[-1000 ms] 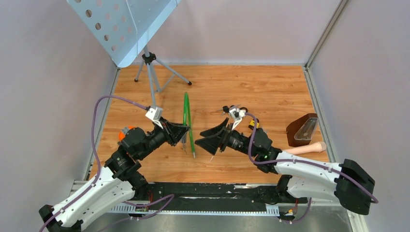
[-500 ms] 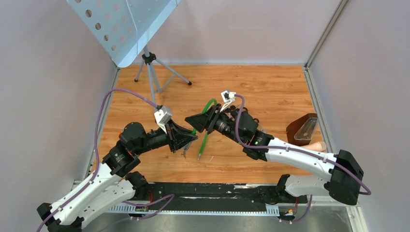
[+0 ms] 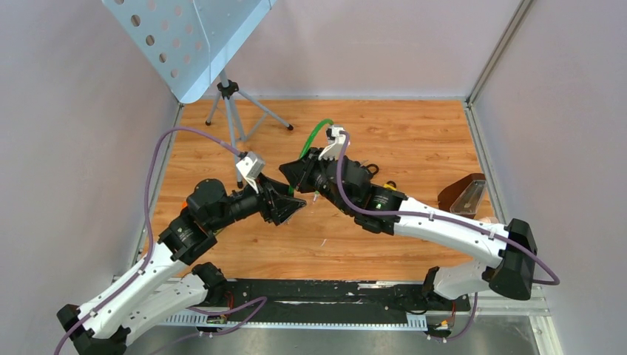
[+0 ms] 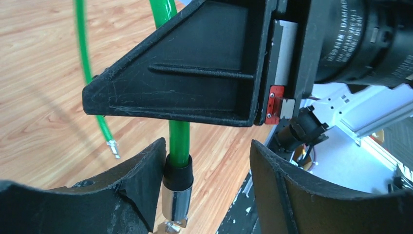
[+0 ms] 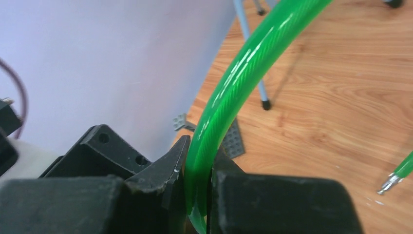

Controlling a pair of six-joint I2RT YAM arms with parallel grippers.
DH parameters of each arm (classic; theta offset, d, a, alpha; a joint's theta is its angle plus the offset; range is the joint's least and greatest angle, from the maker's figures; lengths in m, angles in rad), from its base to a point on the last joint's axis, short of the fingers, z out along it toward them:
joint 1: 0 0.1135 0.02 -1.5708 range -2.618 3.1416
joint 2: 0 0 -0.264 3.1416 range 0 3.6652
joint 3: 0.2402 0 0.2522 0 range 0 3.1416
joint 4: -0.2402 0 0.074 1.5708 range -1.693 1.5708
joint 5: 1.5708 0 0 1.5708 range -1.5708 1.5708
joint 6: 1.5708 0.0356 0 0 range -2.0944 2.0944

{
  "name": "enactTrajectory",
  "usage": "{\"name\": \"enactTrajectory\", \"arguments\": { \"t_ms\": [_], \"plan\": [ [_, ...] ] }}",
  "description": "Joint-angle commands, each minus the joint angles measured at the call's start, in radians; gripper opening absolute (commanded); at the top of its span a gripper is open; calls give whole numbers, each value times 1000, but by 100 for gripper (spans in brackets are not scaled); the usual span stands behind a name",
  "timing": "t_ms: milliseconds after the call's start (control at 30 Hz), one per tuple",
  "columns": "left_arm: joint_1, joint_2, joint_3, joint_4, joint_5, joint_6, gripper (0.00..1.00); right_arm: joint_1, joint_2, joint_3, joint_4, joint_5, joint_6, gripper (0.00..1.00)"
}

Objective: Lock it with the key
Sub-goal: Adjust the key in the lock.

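Closest in, the left gripper [image 3: 293, 208] sits just on the near side of the green cable lock [image 3: 313, 137]. Its jaws are spread wide and not gripping anything. In the left wrist view the lock's plug end [image 4: 176, 194], a black collar on a shiny metal ferrule, hangs down right against the inside of one finger [image 4: 141, 180], with open space across to the other one. There's a scrap of metal below the ferrule, but it's too cut off to say what it is.

Right behind that, the right gripper [image 3: 288, 172] has its jaws pinched tight on the cable [image 5: 243, 63], green tube squeezed between both fingers [image 5: 170, 170]. From there the cable arcs up and away off the worktop [image 3: 414, 133]. A thinner stretch with a little metal tip [image 4: 113, 146] trails over the wood beside it.

Off to the right of the lock, at the worktop's edge, is a brown holder [image 3: 452, 201] with something clear in it. Far behind the lock, to the left, is a perforated music stand [image 3: 185, 37] on its tripod [image 3: 234, 111].
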Motion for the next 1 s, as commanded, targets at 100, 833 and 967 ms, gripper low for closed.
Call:
{"name": "enactTrajectory", "arguments": {
  "t_ms": [100,833,967],
  "plan": [
    [-5,57,37,26,-85,1,69,35,58,175,-271,285,25,0],
    [-3,200,-24,175,-98,-127,59,42,75,232,-352,356,77,0],
    [-3,218,-30,182,-107,-137,51,43,82,235,-361,361,92,0]
  ]
}}
